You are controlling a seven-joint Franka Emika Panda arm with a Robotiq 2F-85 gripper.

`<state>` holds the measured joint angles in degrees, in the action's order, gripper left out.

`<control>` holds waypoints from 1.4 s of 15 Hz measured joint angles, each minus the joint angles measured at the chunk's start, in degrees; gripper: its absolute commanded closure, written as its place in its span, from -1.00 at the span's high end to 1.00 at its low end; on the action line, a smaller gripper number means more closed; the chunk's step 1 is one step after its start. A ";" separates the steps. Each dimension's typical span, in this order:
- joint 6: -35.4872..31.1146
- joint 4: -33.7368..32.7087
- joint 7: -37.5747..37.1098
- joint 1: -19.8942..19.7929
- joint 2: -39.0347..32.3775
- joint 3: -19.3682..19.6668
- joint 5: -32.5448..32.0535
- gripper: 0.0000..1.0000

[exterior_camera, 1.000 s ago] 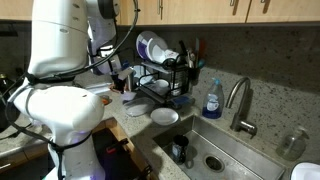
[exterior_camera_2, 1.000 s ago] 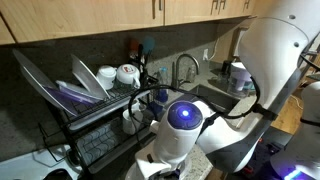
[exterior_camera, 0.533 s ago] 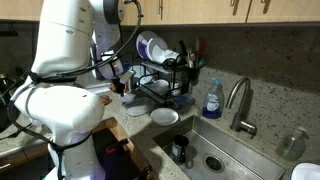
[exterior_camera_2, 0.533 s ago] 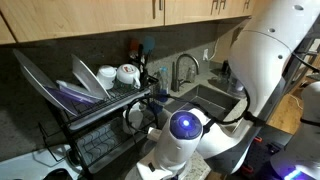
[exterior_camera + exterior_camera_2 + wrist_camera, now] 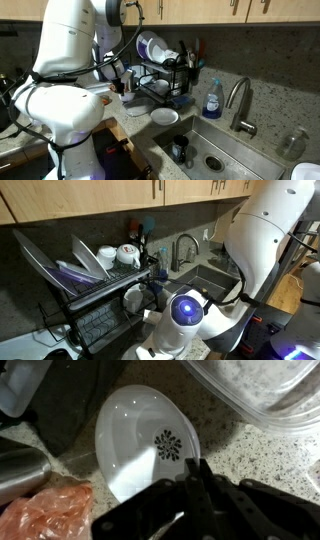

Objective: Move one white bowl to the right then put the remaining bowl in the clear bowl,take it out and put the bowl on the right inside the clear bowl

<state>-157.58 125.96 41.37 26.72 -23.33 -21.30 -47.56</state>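
Roughly: gripper (image 5: 196,485) filled the bottom of the wrist view, fingers drawn close into a dark point. They were pinching the white bowl's rim. The tips sat over the near rim of the white bowl (image 5: 140,440), which lay just ahead of the tool and a bit to its left in that view, held tilted by its rim above the speckled counter (image 5: 255,465). Clear bowl (image 5: 260,395) was further ahead and to the tool's right, near the white bowl but apart from it. An orange bag (image 5: 45,510) lay beside the tool on the left, just by the bowl's edge.

Risks, as a judgement: the rim looked thin and glossy, so a pinch there could slip and let the bowl drop onto the hard counter. A move rightward could knock it into the clear bowl, and a drift left could snag the bag. Fingers holding off-centre on the rim could let the bowl tilt further.

Look: white, glazed, shallow and empty, oval in this view. One small dark flower-like print sat inside on the tool's side, with bright glare across the basin.
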 measured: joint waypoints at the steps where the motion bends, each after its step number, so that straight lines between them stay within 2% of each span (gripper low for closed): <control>1: -0.01 0.00 0.29 -0.01 -0.05 0.00 -1.08 -0.97; 4: -1.04 0.41 1.42 -0.43 -0.13 0.01 -4.61 -0.97; 7: -5.23 1.77 1.35 -1.51 -0.16 0.65 -9.43 -0.97; 14: -21.46 5.59 -1.35 -2.09 -0.25 8.51 -22.42 -0.97; 19: -26.11 6.36 -2.63 -1.93 -0.24 12.01 -27.46 -0.97; 20: -26.24 6.38 -2.63 -1.90 -0.24 12.16 -27.80 -0.89; 21: -26.24 6.39 -2.62 -1.89 -0.23 12.17 -27.94 -0.39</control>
<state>-183.82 132.35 38.74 24.83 -23.56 -9.13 -75.51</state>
